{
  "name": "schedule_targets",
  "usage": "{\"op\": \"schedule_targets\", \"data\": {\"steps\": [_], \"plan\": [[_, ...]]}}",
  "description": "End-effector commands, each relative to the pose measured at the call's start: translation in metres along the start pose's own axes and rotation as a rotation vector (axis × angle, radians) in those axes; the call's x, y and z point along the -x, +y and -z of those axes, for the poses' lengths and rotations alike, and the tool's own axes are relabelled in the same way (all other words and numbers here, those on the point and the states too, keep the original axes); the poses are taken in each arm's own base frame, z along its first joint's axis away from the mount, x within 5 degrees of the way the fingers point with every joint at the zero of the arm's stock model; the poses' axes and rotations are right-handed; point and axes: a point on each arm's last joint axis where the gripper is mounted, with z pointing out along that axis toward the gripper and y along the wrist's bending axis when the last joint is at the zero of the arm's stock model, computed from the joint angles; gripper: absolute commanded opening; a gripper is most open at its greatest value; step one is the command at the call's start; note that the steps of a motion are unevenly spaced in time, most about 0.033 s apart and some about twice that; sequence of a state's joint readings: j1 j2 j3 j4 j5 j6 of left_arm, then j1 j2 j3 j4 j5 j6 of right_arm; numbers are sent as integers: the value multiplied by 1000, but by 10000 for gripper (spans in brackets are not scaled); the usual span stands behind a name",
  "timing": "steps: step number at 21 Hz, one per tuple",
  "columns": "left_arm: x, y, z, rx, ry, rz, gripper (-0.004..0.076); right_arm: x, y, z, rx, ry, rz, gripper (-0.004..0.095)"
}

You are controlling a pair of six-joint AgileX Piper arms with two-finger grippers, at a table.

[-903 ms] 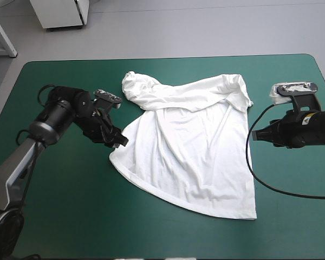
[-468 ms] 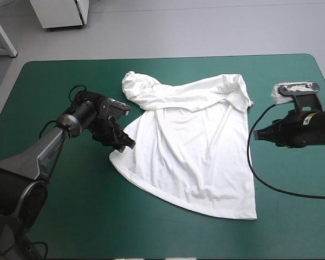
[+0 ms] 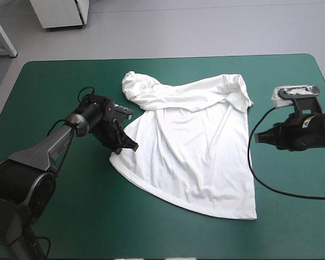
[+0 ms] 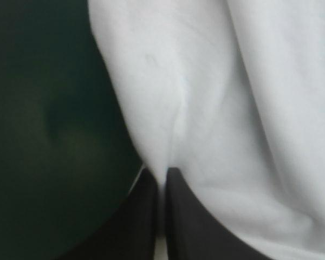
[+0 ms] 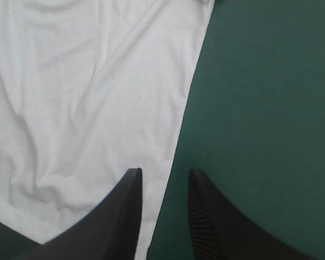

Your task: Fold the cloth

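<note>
At T-shirt [image 3: 195, 146] left edge, left hand [image 3: 130, 146] seemingly pinches it; right hand [image 5: 165, 173] spread.

A table [image 3: 168, 233] under a teal-green cover [image 3: 49, 81] fills most of the frame, its far edge running across the upper part with rounded corners at upper left and upper right. A white T-shirt [image 3: 195, 151] lies spread on it at centre, its hem slanting from centre left down to lower right. Its top is turned over in a rumpled band just above centre, and the cover shows on every side.
</note>
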State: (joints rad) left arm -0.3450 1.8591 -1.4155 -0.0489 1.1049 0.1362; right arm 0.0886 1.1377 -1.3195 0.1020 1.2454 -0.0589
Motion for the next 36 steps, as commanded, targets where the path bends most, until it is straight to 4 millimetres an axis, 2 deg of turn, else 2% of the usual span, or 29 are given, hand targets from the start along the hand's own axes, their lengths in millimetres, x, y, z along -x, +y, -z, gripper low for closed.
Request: {"op": "schedule_targets", "data": {"steps": [1, 4, 8, 9, 13, 16, 22, 24, 28, 29, 31, 32, 33, 35, 36], "plan": [[1, -3, 23, -4, -76, 2, -9, -13, 1, -7, 14, 11, -11, 287], [2, -3, 23, -3, -81, 2, -9, -42, 2, -34, 48, 100, -27, 337], [2, -3, 23, -5, -84, 3, -9, -73, 4, -68, 93, 164, -64, 461], [2, -3, 23, -5, -84, 3, -9, -86, 6, -84, 126, 199, -86, 489], [2, -3, 23, -7, -84, 4, -9, -112, 12, -111, 192, 298, -102, 489], [2, -5, 23, -23, -86, 12, -9, -115, 25, -116, 196, 322, -7, 478], [3, -7, 24, -45, -91, 22, -9, -121, 44, -132, 70, 385, 209, 463], [3, -7, 24, -46, -93, 21, -9, -120, 42, -136, 26, 367, 214, 463], [4, -7, 25, -45, -104, 16, -9, -141, 43, -155, 50, 463, 175, 461], [4, -7, 25, -44, -111, 16, -9, -150, 45, -160, 86, 484, 123, 430], [5, -7, 25, -43, -115, 16, -9, -160, 49, -165, 130, 497, 51, 263], [5, -7, 25, -43, -115, 16, -9, -164, 49, -165, 135, 510, 40, 86], [5, -7, 25, -43, -115, 18, -9, -164, 49, -165, 136, 518, 39, -17], [5, -7, 25, -43, -115, 18, -9, -163, 50, -164, 134, 524, 39, -19], [4, -7, 26, -43, -115, 19, -9, -156, 50, -161, 128, 512, 44, -19]]}}
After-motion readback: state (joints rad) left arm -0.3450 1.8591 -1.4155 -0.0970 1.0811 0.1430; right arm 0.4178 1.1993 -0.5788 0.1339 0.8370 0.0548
